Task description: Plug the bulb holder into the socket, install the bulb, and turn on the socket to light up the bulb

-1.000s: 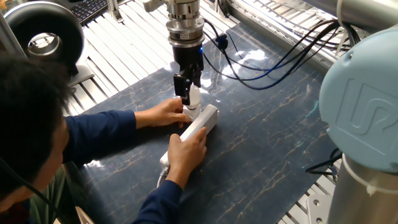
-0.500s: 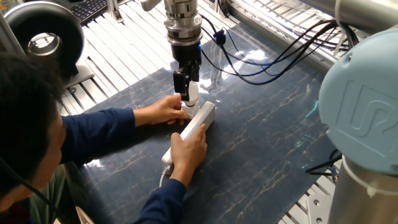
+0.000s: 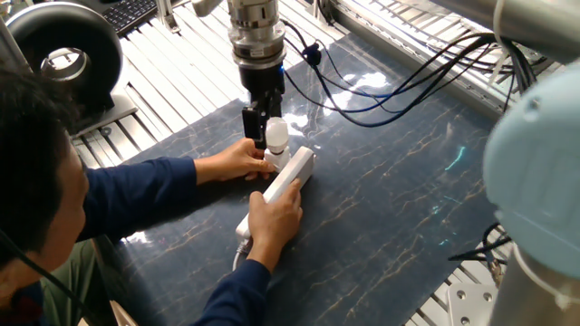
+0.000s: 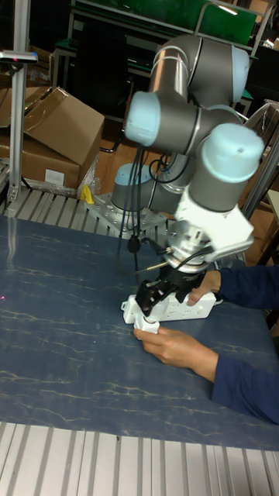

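A: Fixed view, near edge first. A person in a blue sleeve leans in from the lower left. One hand (image 3: 275, 215) lies on the socket (image 3: 288, 179), below and nearer than the gripper (image 3: 260, 129); the other hand (image 3: 243, 161) sits just left of the gripper's tips, at the socket's far end.

B: Socket placement?

A: Long white strip flat on the dark marbled table (image 3: 390, 199), running diagonally, its far end directly under the gripper.

B: Gripper state?

A: Pointing straight down, fingers open beside the bulb (image 3: 276, 135), whose white body shows just right of the dark fingers. Bulb upright, in a white holder beside the socket's far end.

B: Bulb holder?

A: White, visible under the bulb; partly hidden by the hand.

B: Tall fixed view?

A: Same cluster from the opposite side: hand (image 4: 172, 344) nearest, then the socket (image 4: 182, 308), gripper (image 4: 149, 304) over its left end, second hand (image 4: 204, 285) behind. Bulb too blurred to separate there. Beyond the gripper, black cables (image 3: 399, 86) trail across the table.
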